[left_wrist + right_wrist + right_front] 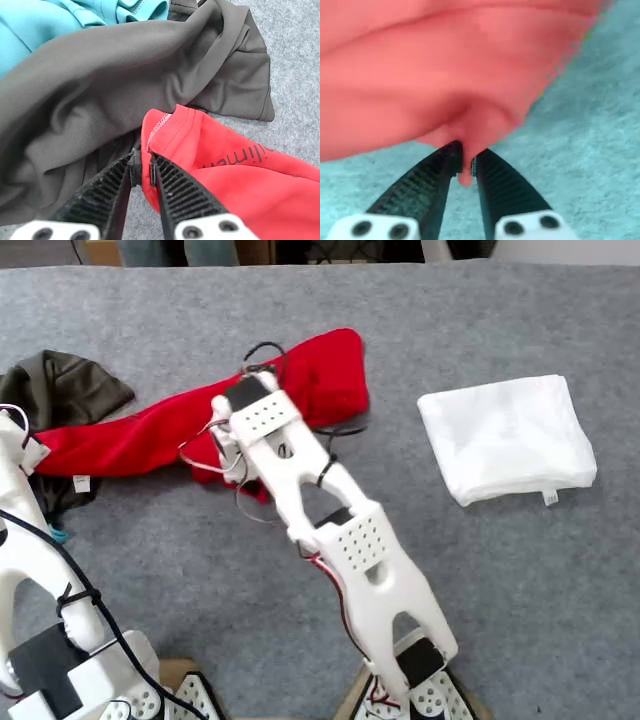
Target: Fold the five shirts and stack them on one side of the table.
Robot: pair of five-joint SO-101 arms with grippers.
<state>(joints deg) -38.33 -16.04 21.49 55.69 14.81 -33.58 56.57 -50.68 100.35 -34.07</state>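
The red shirt (150,435) lies stretched from the left edge to the upper middle of the high view. The left tool (142,170) is clenched on its hem beside the dark shirt (125,75), and the right tool (465,162) is clenched on a pinch of its cloth. This looks like spreading it for folding, with one white shirt (505,438) already folded at right. The next move probably calls for both arms to pull evenly and lay it flat on the grey, felt-like tabletop (500,590), beyond which a thin strip of room is too dim to read.
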